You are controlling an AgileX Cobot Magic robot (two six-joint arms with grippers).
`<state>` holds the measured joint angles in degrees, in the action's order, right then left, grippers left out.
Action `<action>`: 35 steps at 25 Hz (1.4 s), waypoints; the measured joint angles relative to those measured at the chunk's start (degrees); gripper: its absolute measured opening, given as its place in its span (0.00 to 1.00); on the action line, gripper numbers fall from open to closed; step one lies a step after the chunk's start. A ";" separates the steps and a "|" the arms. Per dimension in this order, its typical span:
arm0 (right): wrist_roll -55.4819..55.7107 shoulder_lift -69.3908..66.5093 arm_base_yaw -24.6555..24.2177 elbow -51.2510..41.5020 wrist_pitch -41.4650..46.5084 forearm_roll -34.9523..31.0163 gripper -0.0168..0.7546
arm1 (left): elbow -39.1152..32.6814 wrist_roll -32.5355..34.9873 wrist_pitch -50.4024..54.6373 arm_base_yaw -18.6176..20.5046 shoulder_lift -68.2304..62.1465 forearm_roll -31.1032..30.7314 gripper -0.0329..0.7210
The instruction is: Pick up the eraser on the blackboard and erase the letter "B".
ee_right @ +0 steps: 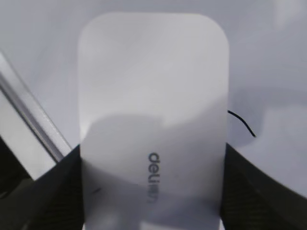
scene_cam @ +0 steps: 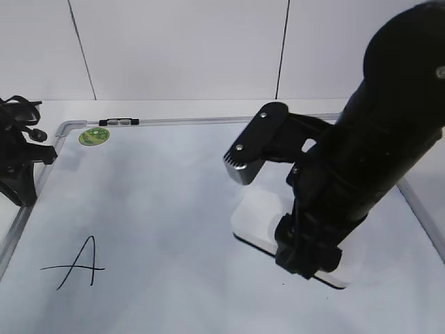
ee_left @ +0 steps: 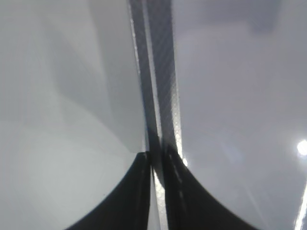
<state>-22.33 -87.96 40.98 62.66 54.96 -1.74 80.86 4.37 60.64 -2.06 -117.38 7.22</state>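
The white eraser (scene_cam: 256, 216) is above the blackboard (scene_cam: 160, 202), right of centre. My right gripper (scene_cam: 306, 259) carries it. In the right wrist view the jaws (ee_right: 152, 160) press both long sides of the eraser (ee_right: 153, 81), which bears small dark lettering. The letter "B" does not show as a whole. Only a short black stroke (ee_right: 242, 123) lies beside the eraser. My left gripper (scene_cam: 21, 167) rests at the board's left edge. In the left wrist view its fingers (ee_left: 154, 160) are shut and empty above the grey frame strip (ee_left: 160, 72).
A black letter "A" (scene_cam: 78, 264) is at the board's front left. A round green sticker (scene_cam: 94, 136) and a small black-and-white marker clip (scene_cam: 118, 122) sit at the far left corner. The board's grey frame (scene_cam: 424, 216) runs along the right.
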 joint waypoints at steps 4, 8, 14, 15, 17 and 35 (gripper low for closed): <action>11.60 0.00 -4.31 1.18 0.53 4.73 0.75 | 0.00 0.00 0.00 0.00 0.00 0.00 0.12; 17.08 0.00 -10.62 3.16 0.60 5.47 0.75 | 0.00 0.00 0.00 0.00 0.00 0.00 0.12; 24.31 0.00 -19.59 4.29 0.74 5.69 0.75 | 0.00 0.00 0.00 0.00 0.00 0.00 0.12; 25.17 -0.23 -20.63 4.29 1.02 5.71 0.75 | 0.00 0.00 0.00 0.00 0.00 0.00 0.12; 26.94 -1.06 -22.58 4.45 1.45 5.81 0.75 | 0.00 0.00 0.00 0.00 0.00 0.00 0.12; 31.70 -13.82 -25.07 14.36 5.66 7.79 0.75 | 0.00 0.10 0.18 0.00 0.00 0.19 0.13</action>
<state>9.37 -101.78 15.90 77.02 60.61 6.04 80.86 4.47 60.82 -2.06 -117.38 7.41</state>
